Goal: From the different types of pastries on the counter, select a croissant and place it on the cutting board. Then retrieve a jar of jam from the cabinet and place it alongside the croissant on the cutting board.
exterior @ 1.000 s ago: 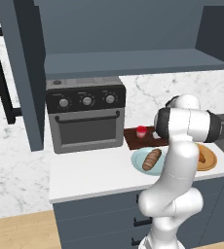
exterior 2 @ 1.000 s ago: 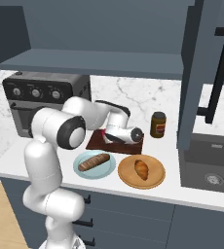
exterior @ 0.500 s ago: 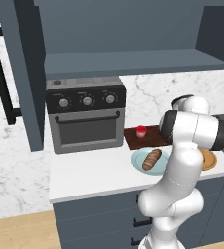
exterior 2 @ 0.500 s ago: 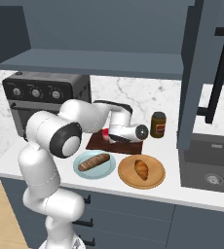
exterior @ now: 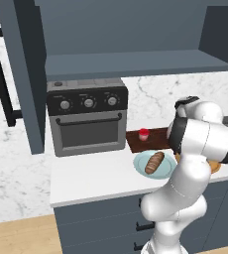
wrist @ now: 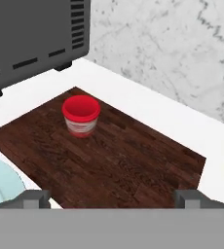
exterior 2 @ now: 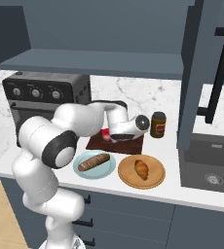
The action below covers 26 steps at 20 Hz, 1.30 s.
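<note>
The small red jar of jam (wrist: 81, 115) stands upright on the dark wooden cutting board (wrist: 128, 160), toward the board's end nearest the toaster oven; it also shows as the red jar (exterior: 143, 134). My gripper (wrist: 112, 199) hovers open above the near part of the board, a little back from the jar, with nothing between its fingers. The golden croissant (exterior 2: 141, 168) lies on a round tan plate (exterior 2: 155, 180) in front of the board (exterior 2: 133, 144). A long brown loaf (exterior 2: 93, 162) lies on the pale blue plate (exterior 2: 83, 170). The slate-blue cabinet (exterior 2: 109, 24) hangs above the counter (exterior 2: 172, 146).
A grey toaster oven (exterior: 86, 119) stands left of the board. A brown jar with a dark lid (exterior 2: 158, 125) stands right of the board. Farther right are a dark sink (exterior 2: 211, 168) and a tall blue panel with a black handle (exterior 2: 216, 73).
The hand has drawn back a little from the red jar, up and toward the right, still open. The jar, plates and pastries have not moved.
</note>
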Tool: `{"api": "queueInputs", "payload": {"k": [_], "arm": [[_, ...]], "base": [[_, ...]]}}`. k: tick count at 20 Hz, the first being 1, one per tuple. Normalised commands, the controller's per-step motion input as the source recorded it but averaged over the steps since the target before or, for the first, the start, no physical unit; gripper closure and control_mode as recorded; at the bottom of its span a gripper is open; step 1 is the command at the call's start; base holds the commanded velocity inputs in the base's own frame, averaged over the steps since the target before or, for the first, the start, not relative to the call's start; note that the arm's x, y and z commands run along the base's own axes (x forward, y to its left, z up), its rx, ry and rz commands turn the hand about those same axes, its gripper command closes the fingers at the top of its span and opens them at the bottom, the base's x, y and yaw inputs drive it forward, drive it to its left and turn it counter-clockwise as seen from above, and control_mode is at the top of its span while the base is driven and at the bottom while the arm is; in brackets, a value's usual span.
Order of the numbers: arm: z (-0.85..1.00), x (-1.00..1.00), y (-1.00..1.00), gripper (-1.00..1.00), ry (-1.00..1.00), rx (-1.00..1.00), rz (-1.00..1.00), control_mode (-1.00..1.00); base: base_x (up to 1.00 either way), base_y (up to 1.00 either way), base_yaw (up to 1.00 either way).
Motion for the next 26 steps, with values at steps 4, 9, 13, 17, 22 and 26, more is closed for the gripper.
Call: {"api": "queueInputs", "payload": {"k": [4,9,13,17,22,26], "arm": [[0.15,-0.34,-0.25,-1.0,0.15,-0.12,-0.02,-1.0],[0.05,-0.35,-0.23,-1.0,0.13,-0.1,-0.04,-1.0],[0.02,-0.28,-0.19,-1.0,0.16,-0.06,-0.07,-1.0],[0.04,-0.24,-0.17,-1.0,0.18,-0.04,-0.07,-1.0],[0.01,-0.26,-0.15,-1.0,0.2,-0.02,-0.07,-1.0],[0.02,-0.26,-0.11,-1.0,0.18,0.0,-0.06,-1.0]], "base": [[0.0,0.0,0.0],[0.0,0.0,0.0],[0.0,0.0,0.0],[0.0,0.0,0.0],[0.0,0.0,0.0],[0.0,0.0,0.0]]}}
